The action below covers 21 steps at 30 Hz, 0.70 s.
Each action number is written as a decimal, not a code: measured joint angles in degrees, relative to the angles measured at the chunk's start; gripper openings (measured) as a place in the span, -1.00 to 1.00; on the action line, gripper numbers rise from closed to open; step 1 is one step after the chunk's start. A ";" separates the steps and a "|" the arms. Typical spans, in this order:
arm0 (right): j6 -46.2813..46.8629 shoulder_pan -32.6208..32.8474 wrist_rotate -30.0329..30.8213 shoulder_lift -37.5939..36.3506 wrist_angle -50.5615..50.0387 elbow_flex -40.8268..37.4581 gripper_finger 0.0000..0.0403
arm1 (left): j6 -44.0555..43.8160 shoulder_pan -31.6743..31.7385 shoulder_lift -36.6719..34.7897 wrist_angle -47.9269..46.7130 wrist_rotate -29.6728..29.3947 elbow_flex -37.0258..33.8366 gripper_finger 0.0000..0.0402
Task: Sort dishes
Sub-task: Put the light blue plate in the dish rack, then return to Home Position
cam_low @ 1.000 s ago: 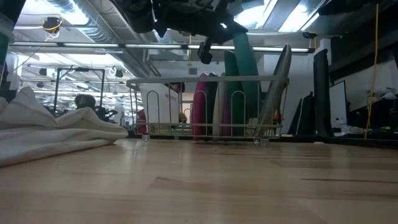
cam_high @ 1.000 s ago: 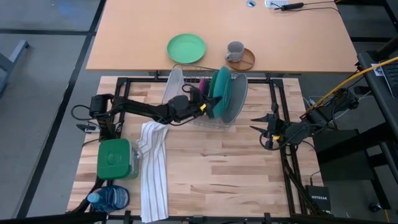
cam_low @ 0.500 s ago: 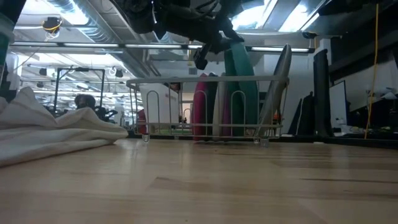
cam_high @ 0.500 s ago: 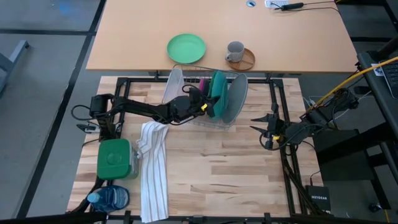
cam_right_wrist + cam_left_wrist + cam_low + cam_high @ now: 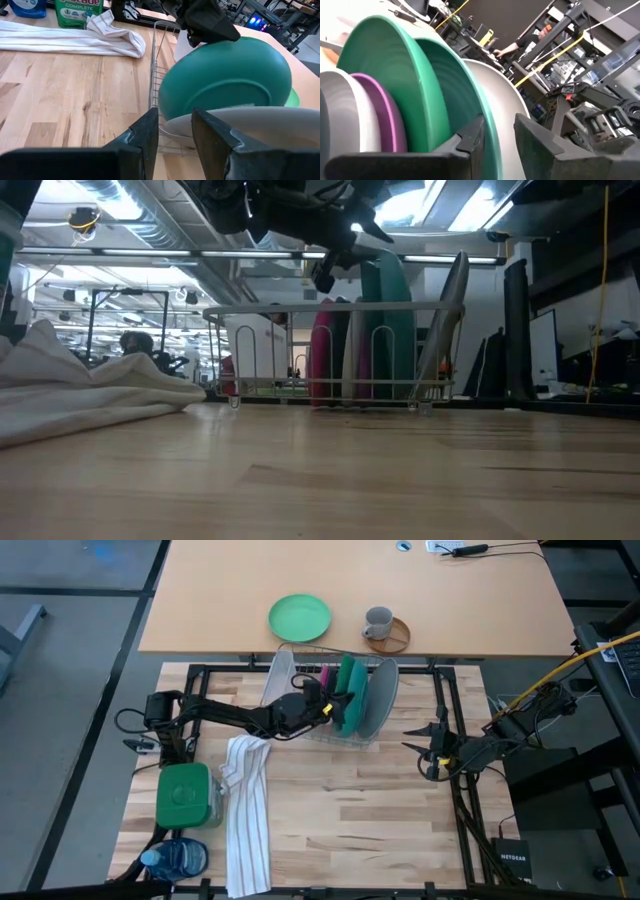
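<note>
A wire dish rack (image 5: pixel 300 310) stands at the table's far middle. In it stand on edge a purple-pink plate (image 5: pixel 325 675), a dark green plate (image 5: pixel 385 70), a teal-green plate (image 5: pixel 349 692) and a light grey plate (image 5: pixel 377 700). My left gripper (image 5: pixel 334 712) reaches in from the table's left and is on the teal-green plate's top rim. My right gripper (image 5: pixel 410 740) waits open and empty to the right of the rack; the teal-green plate (image 5: pixel 225 80) and the grey plate (image 5: pixel 240 120) show past its fingers. My left gripper has the teal-green plate's upper rim (image 5: pixel 492 137) between its two fingers, one finger (image 5: pixel 470 137) on the hollow face and one (image 5: pixel 540 142) behind it, beside the grey plate. It comes in nearly level from the table's left. The plate stands on edge in the rack.
A striped white towel (image 5: pixel 245 810), a green tub (image 5: pixel 183 795) and a blue bottle (image 5: pixel 175 860) lie at the table's left and near left. On the desk beyond stand a pale mint-green plate (image 5: pixel 299 617) and a grey mug (image 5: pixel 377 622).
My left gripper has gone down with the teal-green plate, which has sunk lower into the rack between the dark green and light grey plates.
</note>
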 joint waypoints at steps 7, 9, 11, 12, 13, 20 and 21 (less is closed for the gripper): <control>0.04 0.00 -0.02 0.00 0.62 0.00 -0.40 | 0.47 0.60 0.00 1.05 -0.26 0.75 -0.51; 0.07 -0.02 -0.01 0.00 0.63 0.00 -0.40 | 0.58 0.87 -0.02 1.70 -0.25 1.10 -0.51; 0.21 0.00 -0.02 0.00 0.64 0.00 -0.40 | 0.66 0.90 -0.02 2.00 -0.28 1.52 -0.51; 0.42 0.00 -0.02 0.00 0.64 0.00 -0.40 | 1.09 0.90 -0.02 2.30 -0.28 1.83 -0.51; 0.65 0.00 -0.02 0.00 0.66 0.00 -0.40 | 2.60 0.90 -0.02 2.91 -0.27 2.07 -0.51; 1.68 0.00 -0.14 -1.60 0.96 0.00 -0.40 | 17.30 0.90 -0.98 5.51 -0.34 4.12 -0.52; 1.70 0.00 -0.15 -1.97 1.02 0.00 -0.40 | 19.03 0.83 -1.09 6.74 -0.31 4.31 -0.52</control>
